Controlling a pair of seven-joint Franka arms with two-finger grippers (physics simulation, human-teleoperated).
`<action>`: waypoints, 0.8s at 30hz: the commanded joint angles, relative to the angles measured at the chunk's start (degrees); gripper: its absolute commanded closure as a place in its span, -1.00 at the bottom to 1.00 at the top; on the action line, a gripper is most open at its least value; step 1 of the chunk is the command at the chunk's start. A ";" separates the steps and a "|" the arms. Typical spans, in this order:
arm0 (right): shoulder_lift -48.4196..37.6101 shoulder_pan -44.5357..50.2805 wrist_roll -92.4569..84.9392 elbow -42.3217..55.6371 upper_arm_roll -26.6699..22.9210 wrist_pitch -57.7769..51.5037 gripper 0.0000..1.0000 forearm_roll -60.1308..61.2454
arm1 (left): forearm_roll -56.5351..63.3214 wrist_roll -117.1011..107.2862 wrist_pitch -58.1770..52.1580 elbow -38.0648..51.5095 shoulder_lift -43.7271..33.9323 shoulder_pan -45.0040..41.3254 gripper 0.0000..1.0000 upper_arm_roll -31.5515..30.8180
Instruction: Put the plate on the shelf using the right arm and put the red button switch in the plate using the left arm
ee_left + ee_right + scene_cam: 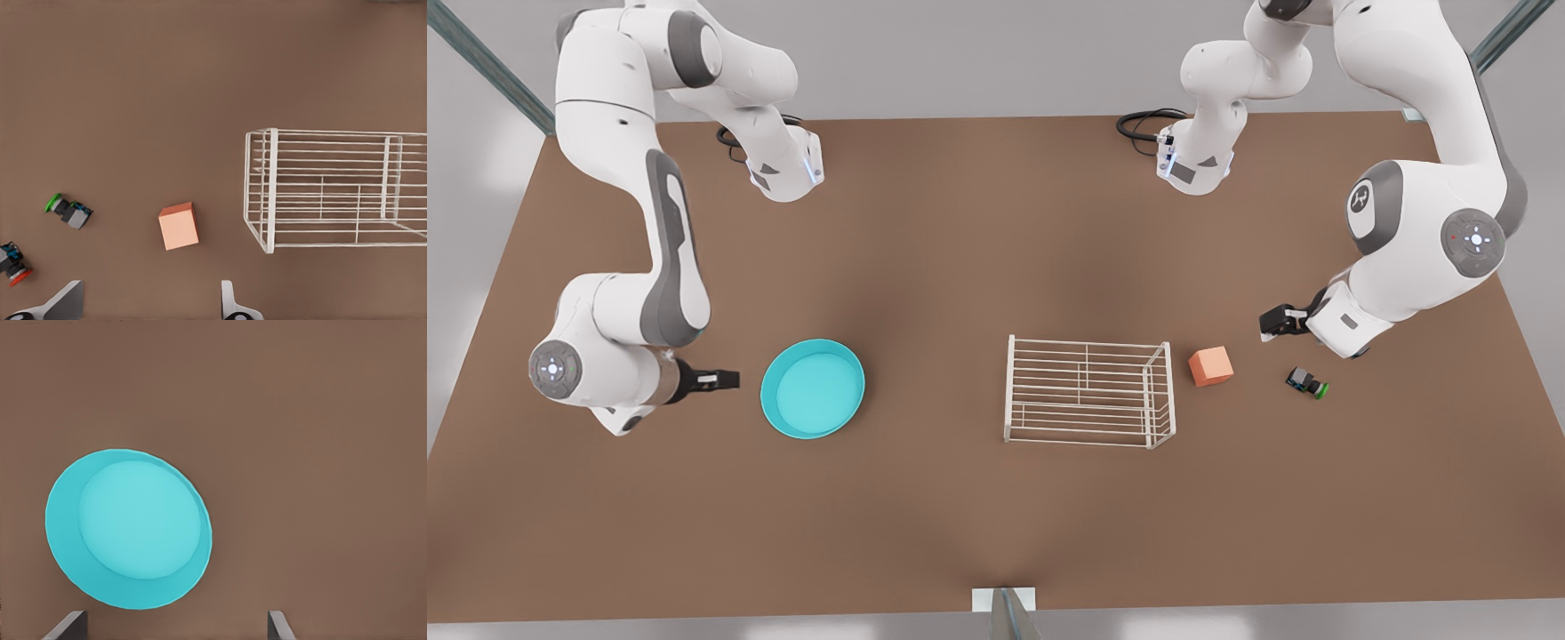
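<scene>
The right claw (729, 380) hangs at the front view's left, just beside the plate (813, 388), its fingers (67, 625) spread apart with nothing between them; in the right wrist view the turquoise dish lies flat on the brown tabletop (978, 258) ahead of the claw and a little to one side. The left claw (1272, 322) hovers at the front view's right, its fingers (63, 303) likewise wide apart and empty. From its wrist view the red button switch (13, 263) lies on its side near one fingertip, cut by the frame edge, so its exact pose is hard to judge; in the front view it seems to be hidden under the arm. Just beyond it sits the green-capped switch (1307, 382), then the orange cube (1210, 366), and farther toward the middle the shelf (1089, 391), standing upright on the tabletop with nothing on its bars. As for progress, neither half of the task looks begun: the plate is well apart from the shelf and not yet gripped, and the red switch is not yet picked up. What is left is everything: grasping the plate, carrying it across to the shelf, then fetching the switch into it
</scene>
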 commanded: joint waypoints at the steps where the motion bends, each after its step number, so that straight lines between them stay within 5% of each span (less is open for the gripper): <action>1: 0.01 -0.10 -0.25 0.11 0.09 0.14 -1.00 0.88 | 0.03 0.43 0.61 -0.04 -0.06 0.00 -1.00 -0.01; 11: 8.09 -2.38 0.01 0.03 0.35 5.68 -1.00 1.84 | 1.70 -1.49 -0.70 -0.66 -0.23 0.27 -1.00 0.34; 15: 4.06 -2.38 -0.52 -14.21 0.35 18.86 -1.00 4.48 | 1.96 -1.50 -2.12 -2.33 -0.50 0.44 -1.00 0.69; 24: 4.94 -2.21 -0.08 -18.43 0.62 26.34 -1.00 9.67 | 2.58 -1.41 -7.20 -1.46 -2.96 -0.17 -1.00 0.17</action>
